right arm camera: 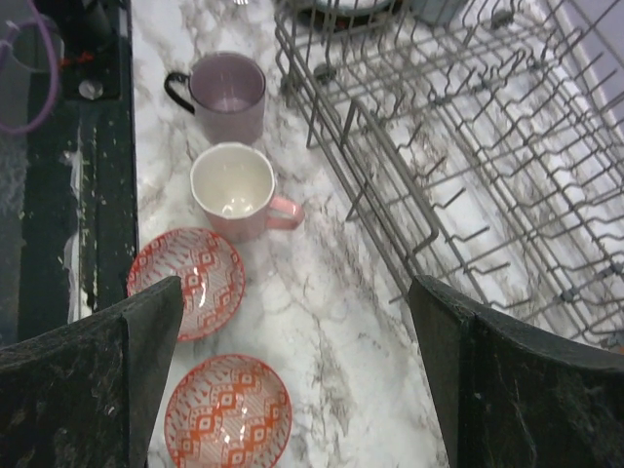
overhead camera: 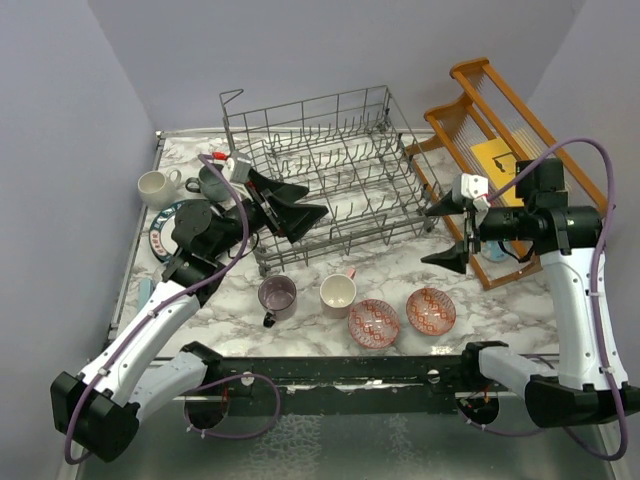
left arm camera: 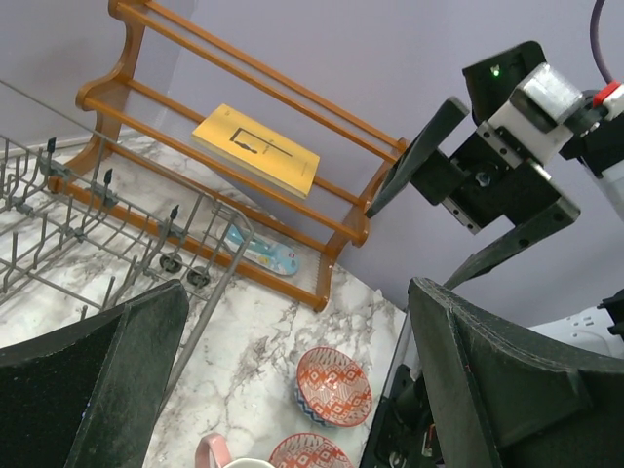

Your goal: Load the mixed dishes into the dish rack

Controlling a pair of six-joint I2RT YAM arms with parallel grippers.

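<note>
I count one dish rack [overhead camera: 330, 165], four mugs, two bowls and one plate. All seven dishes stand on the marble table [overhead camera: 480, 300], outside the wire basket.

The purple mug [overhead camera: 277, 297] and the cream mug [overhead camera: 338, 293] sit at the rack's 6 o'clock, near its front edge. The left bowl [overhead camera: 373, 322] and the right bowl [overhead camera: 430, 311] lie close side by side at its 5 o'clock. The white mug [overhead camera: 155, 185] and the grey-green mug [overhead camera: 212, 183] stand at its 9 o'clock. The plate [overhead camera: 160, 235] is at 8 o'clock, partly hidden under my left arm.

My left gripper [overhead camera: 315, 200] hangs above the rack's near-left part, fingers spread and holding nothing, with the purple mug at its 6 o'clock. My right gripper [overhead camera: 427, 237] hovers at the rack's 4 o'clock, fingers spread wide and empty, with the right bowl at its 6 o'clock.

The wooden rack [overhead camera: 500, 110] at 2 o'clock carries a yellow book [overhead camera: 497, 158].
</note>
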